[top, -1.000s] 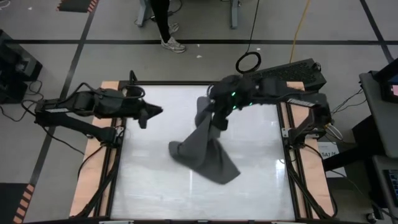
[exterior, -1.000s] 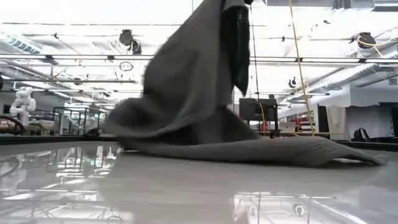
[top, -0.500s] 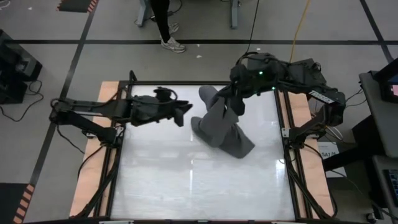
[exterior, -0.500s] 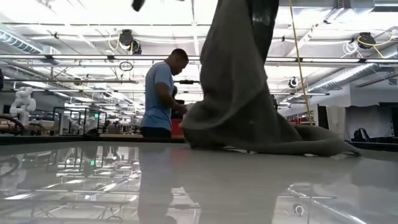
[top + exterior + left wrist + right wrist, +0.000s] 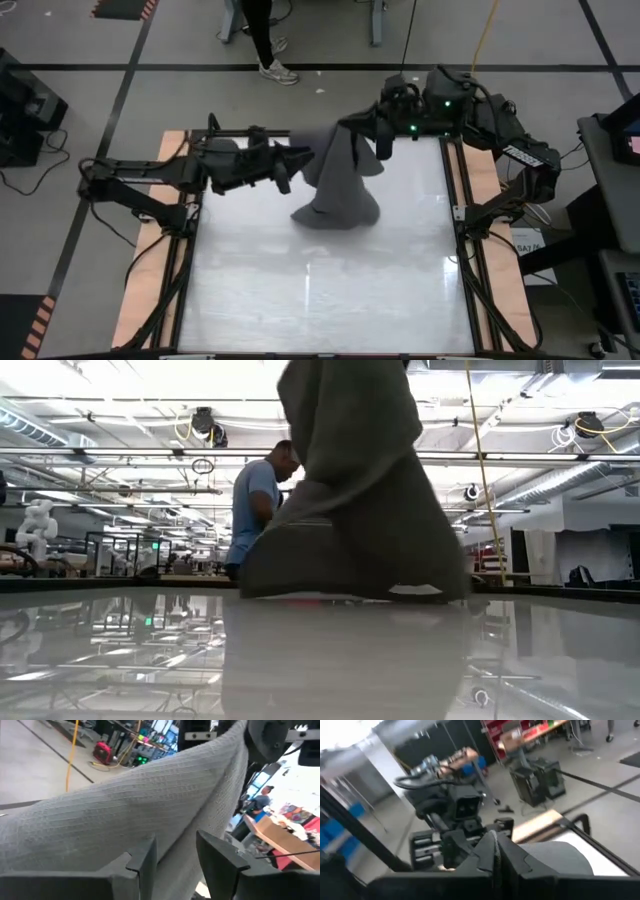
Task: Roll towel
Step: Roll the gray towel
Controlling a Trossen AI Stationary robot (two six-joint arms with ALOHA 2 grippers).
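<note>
Overhead view of the table (image 5: 250,300), with the towel (image 5: 340,185) at about twelve o'clock from the table's centre, near the far edge. The cloth hangs as a gathered dark grey drape: its upper end is raised and pinched, while its lower folds rest in a heap on the white surface. In the table-level view the towel (image 5: 355,500) fills the middle of the frame, its top running out of the picture and its base spread on the glossy top.

The right gripper (image 5: 375,135), reaching in from two o'clock, has its fingers pressed together on the towel's upper edge; the right wrist view shows a thin ridge of grey fabric (image 5: 493,851) caught between the closed fingers.

The left gripper (image 5: 285,165) reaches in from ten o'clock and sits just beside the hanging cloth, level with its raised part. In the left wrist view its two fingers (image 5: 142,857) stand apart, with the ribbed cloth (image 5: 125,815) lying directly beyond the gap (whether the tips touch the fabric cannot be told).

A person (image 5: 258,510) in a light blue shirt stands in the room behind the table, partly hidden by the towel.
</note>
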